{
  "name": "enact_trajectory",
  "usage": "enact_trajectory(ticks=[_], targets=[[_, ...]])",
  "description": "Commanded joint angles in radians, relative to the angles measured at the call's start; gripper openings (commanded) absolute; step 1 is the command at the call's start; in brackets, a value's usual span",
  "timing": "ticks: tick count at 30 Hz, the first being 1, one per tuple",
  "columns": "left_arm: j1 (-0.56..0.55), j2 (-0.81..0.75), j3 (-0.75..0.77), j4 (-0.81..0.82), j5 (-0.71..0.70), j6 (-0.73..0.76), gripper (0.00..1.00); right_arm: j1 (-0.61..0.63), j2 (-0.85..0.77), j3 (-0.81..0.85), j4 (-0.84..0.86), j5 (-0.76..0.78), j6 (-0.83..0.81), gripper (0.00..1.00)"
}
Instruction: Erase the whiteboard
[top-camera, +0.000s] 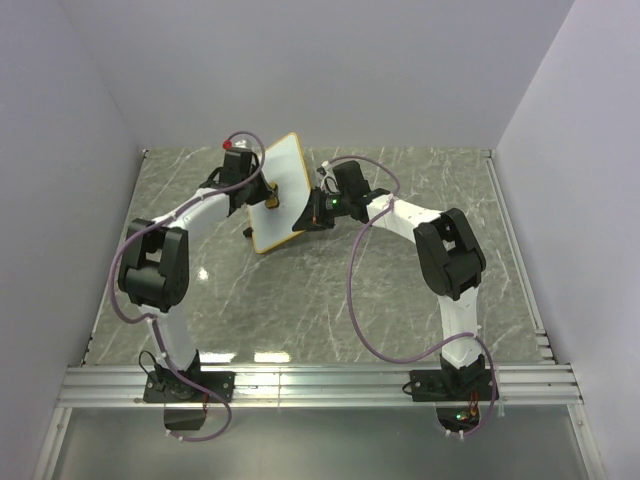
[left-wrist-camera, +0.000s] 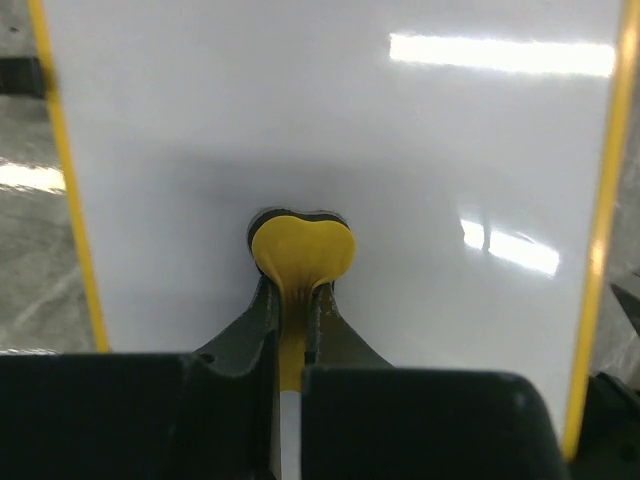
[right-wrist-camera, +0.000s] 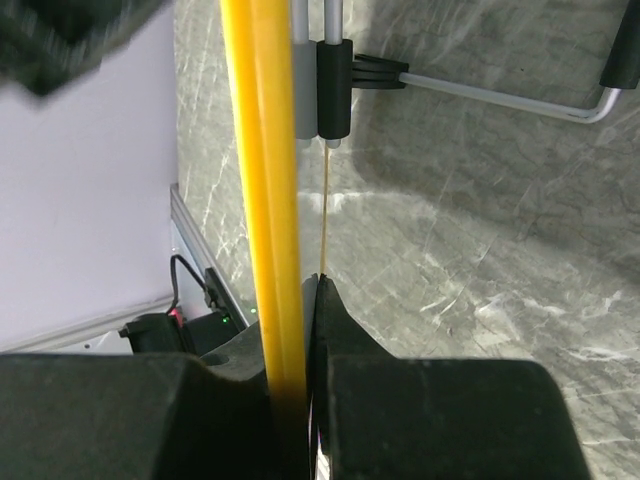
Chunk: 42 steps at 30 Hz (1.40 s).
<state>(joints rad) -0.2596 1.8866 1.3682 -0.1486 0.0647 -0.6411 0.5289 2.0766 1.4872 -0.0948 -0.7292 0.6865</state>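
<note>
The whiteboard is held up off the table, tilted, its white face showing no marks. My right gripper is shut on its right edge; in the right wrist view the yellow rim runs down between my closed fingers. My left gripper is shut on the small yellow bow-shaped eraser, which is pressed flat against the middle of the board's face. The eraser also shows in the top view.
The grey marble table lies under both arms. The board's metal stand leg with black foot hangs over it. An aluminium rail runs along the near edge. White walls close in left, right and back.
</note>
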Motion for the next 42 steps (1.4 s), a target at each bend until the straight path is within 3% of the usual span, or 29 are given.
enact_trajectory(ticks=[1, 16, 28, 31, 37, 40, 42], targets=[[-0.113, -0.041, -0.047, -0.040, 0.043, -0.074, 0.00, 0.022, -0.023, 0.039, -0.017, -0.061, -0.013, 0.00], [-0.125, -0.078, 0.035, -0.103, -0.022, -0.121, 0.00, 0.020, -0.030, 0.044, -0.019, -0.065, -0.016, 0.00], [0.121, -0.368, 0.095, -0.170, -0.029, -0.127, 0.00, 0.022, 0.007, 0.153, -0.060, -0.053, 0.002, 0.00], [0.170, -0.460, 0.049, -0.187, -0.057, -0.105, 0.00, 0.022, 0.020, 0.186, -0.086, -0.041, -0.001, 0.00], [0.244, -0.601, -0.187, -0.201, -0.090, -0.085, 0.00, 0.023, 0.068, 0.245, -0.100, -0.041, 0.034, 0.00], [0.247, -0.673, -0.342, -0.193, -0.118, -0.074, 0.00, 0.025, 0.074, 0.251, -0.073, -0.029, 0.057, 0.13], [0.252, -0.695, -0.435, -0.197, -0.124, -0.071, 0.00, 0.025, 0.074, 0.249, -0.050, -0.024, 0.073, 0.27]])
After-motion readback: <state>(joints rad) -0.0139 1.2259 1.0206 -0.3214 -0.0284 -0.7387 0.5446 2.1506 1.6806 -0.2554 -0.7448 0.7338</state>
